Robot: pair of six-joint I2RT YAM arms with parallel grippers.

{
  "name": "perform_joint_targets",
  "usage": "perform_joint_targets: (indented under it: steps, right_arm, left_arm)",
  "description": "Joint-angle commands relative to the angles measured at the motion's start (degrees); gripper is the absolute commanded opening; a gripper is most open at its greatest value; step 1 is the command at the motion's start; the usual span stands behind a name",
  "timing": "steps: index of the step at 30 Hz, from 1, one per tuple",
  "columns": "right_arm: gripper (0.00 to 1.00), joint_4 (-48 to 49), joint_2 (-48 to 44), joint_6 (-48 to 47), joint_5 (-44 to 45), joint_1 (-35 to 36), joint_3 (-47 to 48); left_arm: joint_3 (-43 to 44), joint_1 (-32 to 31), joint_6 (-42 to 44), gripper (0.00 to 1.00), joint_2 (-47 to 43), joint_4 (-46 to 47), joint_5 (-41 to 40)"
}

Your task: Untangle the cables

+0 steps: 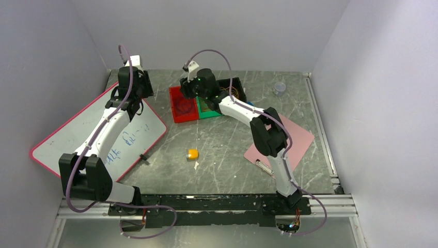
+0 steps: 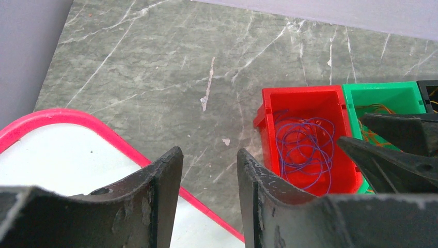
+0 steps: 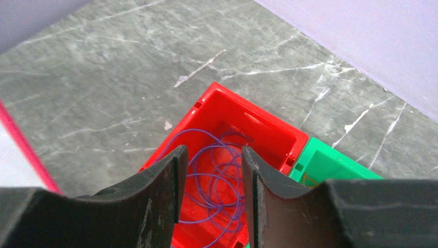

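Observation:
The cables lie apart in bins. A purple cable (image 3: 212, 166) (image 2: 304, 150) is coiled loosely in the red bin (image 3: 258, 111) (image 2: 302, 91) (image 1: 173, 106). An orange cable (image 2: 379, 109) lies in the green bin (image 2: 382, 88) (image 1: 206, 110) beside it. A thin yellow wire (image 2: 434, 94) shows in the black bin (image 1: 236, 87). My right gripper (image 3: 210, 149) (image 1: 189, 92) hovers over the red bin, open, with nothing between its fingers (image 2: 385, 161). My left gripper (image 2: 209, 151) (image 1: 135, 106) is open and empty above the whiteboard's rim.
A pink-rimmed whiteboard (image 1: 77, 137) (image 2: 62, 160) lies at the left with a black marker (image 1: 144, 157) at its near edge. A yellow block (image 1: 192, 153) sits mid-table, a pink clipboard (image 1: 292, 135) at the right, a clear cup (image 1: 279, 88) at the back right.

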Motion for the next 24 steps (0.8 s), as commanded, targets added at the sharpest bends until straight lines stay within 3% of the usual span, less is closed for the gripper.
perform_joint_targets:
  steps: [1,24]
  right_arm:
    - [0.46,2.2,-3.4,3.9,-4.0,0.9,-2.9]
    - [0.45,-1.4,4.0,10.8,-4.8,4.1,1.2]
  left_arm:
    - [0.6,0.4,0.4,0.48,-0.2,1.0,-0.2]
    - [0.6,0.5,0.5,0.46,-0.3,0.8,-0.4]
